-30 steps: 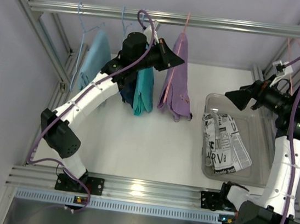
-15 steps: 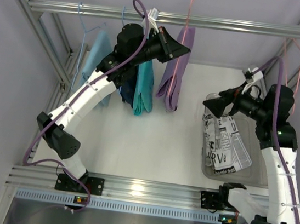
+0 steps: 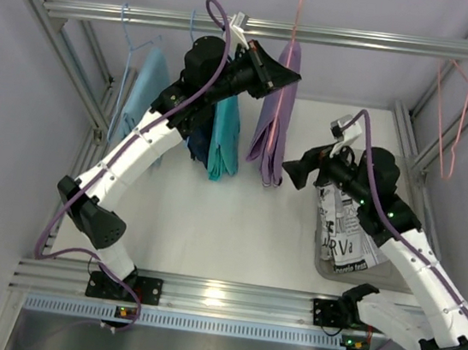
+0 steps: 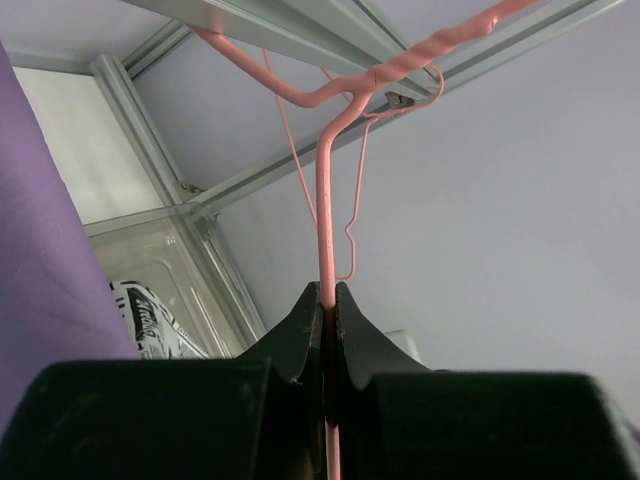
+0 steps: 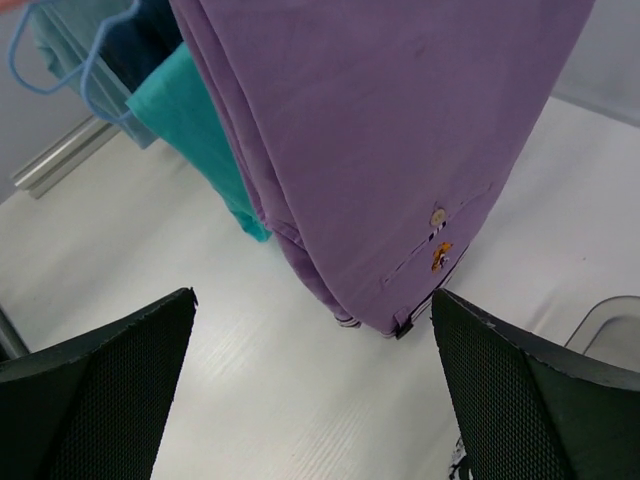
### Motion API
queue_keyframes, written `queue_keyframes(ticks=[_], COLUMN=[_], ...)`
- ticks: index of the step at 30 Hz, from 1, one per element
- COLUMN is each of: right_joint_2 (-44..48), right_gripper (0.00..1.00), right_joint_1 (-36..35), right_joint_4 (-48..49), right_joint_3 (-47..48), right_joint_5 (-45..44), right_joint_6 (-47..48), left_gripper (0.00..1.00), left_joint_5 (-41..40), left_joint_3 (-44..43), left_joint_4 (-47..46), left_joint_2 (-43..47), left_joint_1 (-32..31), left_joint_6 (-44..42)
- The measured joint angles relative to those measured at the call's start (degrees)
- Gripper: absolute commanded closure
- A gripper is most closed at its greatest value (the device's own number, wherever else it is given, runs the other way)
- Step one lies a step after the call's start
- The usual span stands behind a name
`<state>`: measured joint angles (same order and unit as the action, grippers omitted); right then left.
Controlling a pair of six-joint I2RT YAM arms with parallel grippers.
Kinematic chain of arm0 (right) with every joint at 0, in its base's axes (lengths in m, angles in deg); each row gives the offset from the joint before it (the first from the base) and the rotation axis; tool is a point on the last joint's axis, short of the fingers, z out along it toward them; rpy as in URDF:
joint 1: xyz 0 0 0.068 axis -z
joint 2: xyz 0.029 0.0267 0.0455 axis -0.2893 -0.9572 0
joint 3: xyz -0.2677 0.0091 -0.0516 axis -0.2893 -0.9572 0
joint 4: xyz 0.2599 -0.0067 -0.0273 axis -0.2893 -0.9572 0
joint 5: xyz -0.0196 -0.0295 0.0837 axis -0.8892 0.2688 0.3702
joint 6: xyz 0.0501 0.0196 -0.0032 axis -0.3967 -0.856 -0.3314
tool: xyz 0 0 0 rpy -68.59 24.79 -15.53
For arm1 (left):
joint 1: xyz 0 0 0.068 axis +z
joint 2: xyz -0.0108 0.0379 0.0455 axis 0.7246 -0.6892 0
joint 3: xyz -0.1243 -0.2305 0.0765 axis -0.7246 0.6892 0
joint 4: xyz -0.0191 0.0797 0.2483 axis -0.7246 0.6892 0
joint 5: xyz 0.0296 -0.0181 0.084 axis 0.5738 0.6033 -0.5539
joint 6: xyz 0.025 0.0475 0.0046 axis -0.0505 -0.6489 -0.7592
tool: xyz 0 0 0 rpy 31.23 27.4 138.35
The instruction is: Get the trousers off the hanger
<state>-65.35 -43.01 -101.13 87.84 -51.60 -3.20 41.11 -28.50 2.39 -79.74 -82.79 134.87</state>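
Note:
The purple trousers (image 3: 273, 124) hang folded over the pink hanger (image 3: 297, 15), whose hook is lifted off the top rail. My left gripper (image 3: 287, 76) is shut on the hanger's pink wire (image 4: 323, 220) just above the trousers; in the left wrist view the gripper (image 4: 328, 292) has the wire pinched between its jaws, with purple cloth (image 4: 40, 240) at the left. My right gripper (image 3: 290, 172) is open and empty, just right of the trousers' lower end. In the right wrist view the trousers (image 5: 380, 140) hang ahead of the open gripper (image 5: 312, 295), untouched.
Teal trousers (image 3: 224, 139) and a light-blue garment (image 3: 146, 86) hang on light-blue hangers to the left. A clear bin (image 3: 402, 206) at the right holds a newsprint-pattern garment (image 3: 349, 229). An empty pink hanger (image 3: 459, 101) hangs at the far right of the rail (image 3: 364, 40).
My right arm has swung left from above the bin's far side to just beside the trousers' lower end. My left gripper rose slightly with the hanger, and the trousers turned edge-on.

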Motion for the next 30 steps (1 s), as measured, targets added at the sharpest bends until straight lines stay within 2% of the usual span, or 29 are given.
queue_keyframes(ticks=[6,14,30], right_joint_2=[-1.6,-5.6,-15.3], right_gripper=[0.0,0.01,0.0], right_joint_1=[-5.0,-9.0,-9.4], right_joint_4=[10.6,22.7,37.7], right_joint_3=[-8.0,-14.6,-17.0], right_joint_5=[-7.4,-11.9,-18.3], right_joint_6=[1.7,6.8,9.7], left_gripper=[1.0,1.0,1.0], left_joint_5=[-0.1,0.1,0.3], left_joint_3=[-1.9,-3.6,-4.2], left_joint_4=[1.1,1.8,2.0], left_joint_2=[-0.6,-1.4,-1.5], left_joint_1=[-0.5,-0.9,-0.8], left_joint_6=[2.0,3.7,6.5])
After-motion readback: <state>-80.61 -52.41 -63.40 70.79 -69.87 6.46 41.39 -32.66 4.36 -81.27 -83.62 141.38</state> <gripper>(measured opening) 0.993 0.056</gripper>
